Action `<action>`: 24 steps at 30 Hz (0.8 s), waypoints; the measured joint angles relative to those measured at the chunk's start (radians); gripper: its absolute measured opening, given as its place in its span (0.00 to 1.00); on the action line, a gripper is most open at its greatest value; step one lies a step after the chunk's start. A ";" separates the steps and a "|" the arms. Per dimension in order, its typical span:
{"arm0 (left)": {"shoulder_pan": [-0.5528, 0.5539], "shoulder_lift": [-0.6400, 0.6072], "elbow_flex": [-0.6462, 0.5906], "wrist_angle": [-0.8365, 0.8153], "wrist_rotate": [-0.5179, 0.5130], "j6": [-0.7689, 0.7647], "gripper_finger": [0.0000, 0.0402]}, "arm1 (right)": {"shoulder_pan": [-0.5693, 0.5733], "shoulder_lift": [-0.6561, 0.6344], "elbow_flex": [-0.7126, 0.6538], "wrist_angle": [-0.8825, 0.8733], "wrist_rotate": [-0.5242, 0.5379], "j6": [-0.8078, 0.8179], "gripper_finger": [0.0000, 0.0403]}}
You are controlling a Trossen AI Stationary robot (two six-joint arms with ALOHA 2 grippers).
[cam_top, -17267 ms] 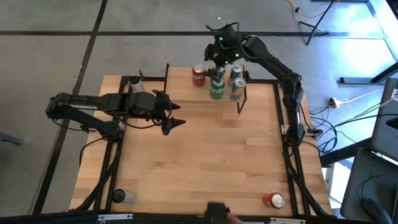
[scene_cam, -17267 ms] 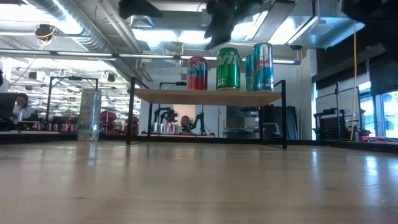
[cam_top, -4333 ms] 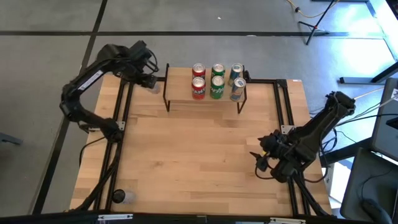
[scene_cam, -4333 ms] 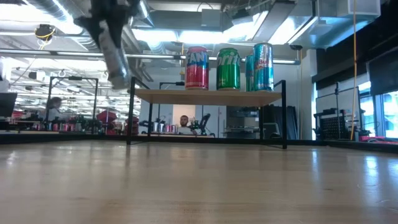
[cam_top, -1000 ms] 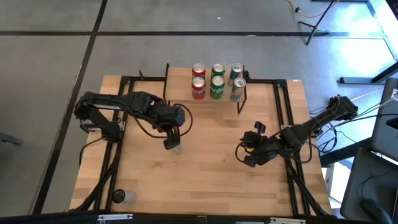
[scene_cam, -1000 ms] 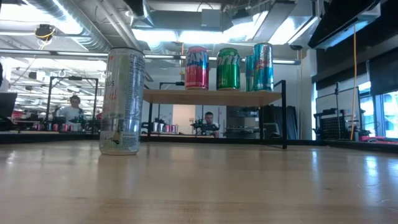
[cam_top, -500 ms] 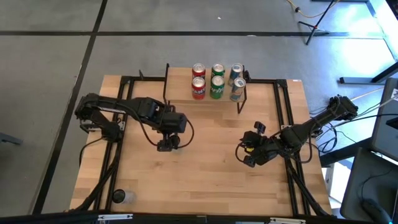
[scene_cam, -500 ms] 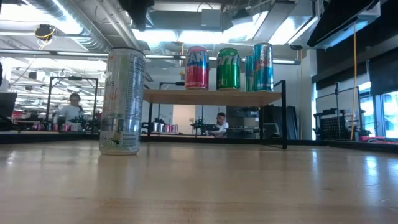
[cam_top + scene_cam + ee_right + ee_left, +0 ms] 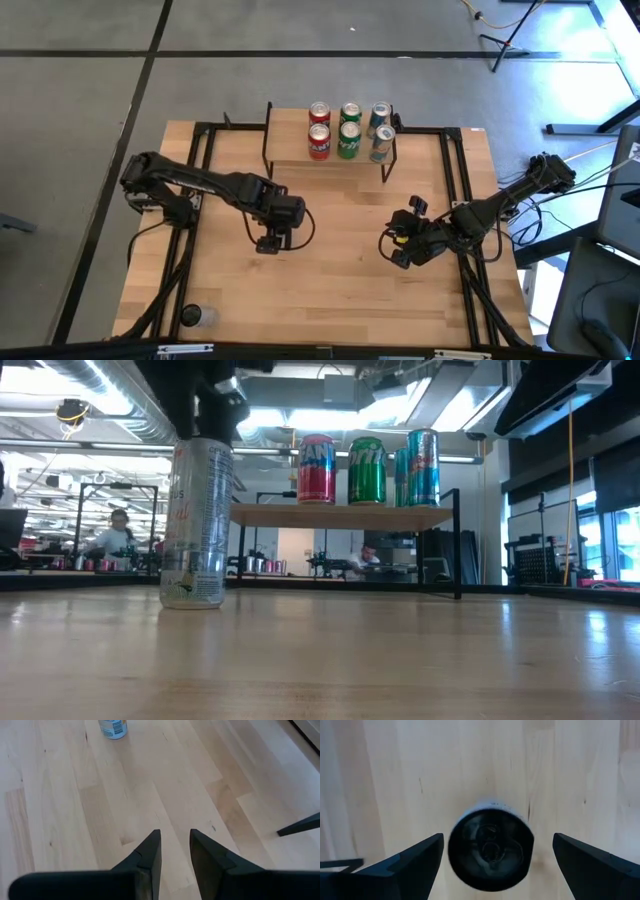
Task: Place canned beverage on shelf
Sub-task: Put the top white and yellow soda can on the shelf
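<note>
A tall silver can [image 9: 196, 525] stands upright on its base on the wooden table, left of the shelf. My left gripper [image 9: 268, 243] hangs straight over it, pointing down and open. In the left wrist view its two fingers stand on either side of the can's top [image 9: 491, 849], with a gap on each side. The shelf [image 9: 340, 514] stands at the table's far edge and carries several cans: red [image 9: 317, 468], green [image 9: 367, 470] and blue [image 9: 423, 467]. My right gripper [image 9: 392, 250] is shut, holds nothing, and hovers low over the table's right half.
Another can [image 9: 193, 316] stands at the table's near left corner. Black frame rails [image 9: 195, 200] run along the table's left and right sides. Bare wood [image 9: 340, 280] lies between the two grippers and toward the near edge. People show in the room beyond the table.
My left gripper has come down toward the top of the standing silver can and shifted a little toward the table's near edge, staying open. The can has moved toward the near edge.
</note>
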 joint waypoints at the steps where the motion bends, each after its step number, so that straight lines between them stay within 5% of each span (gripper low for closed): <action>1: -0.002 0.000 -0.012 0.006 0.002 0.000 0.90 | 0.000 0.000 0.000 0.000 -0.001 0.001 0.22; 10: -0.004 0.000 -0.096 0.121 0.009 -0.067 0.86 | 0.000 0.000 0.000 0.000 -0.011 0.001 0.22; 20: 0.023 0.000 -0.102 0.096 0.018 -0.207 0.56 | 0.000 0.000 0.000 -0.003 -0.002 -0.040 0.22; 24: 0.035 0.002 0.007 0.006 0.016 -0.266 0.55 | 0.000 -0.002 0.000 -0.014 0.000 -0.062 0.22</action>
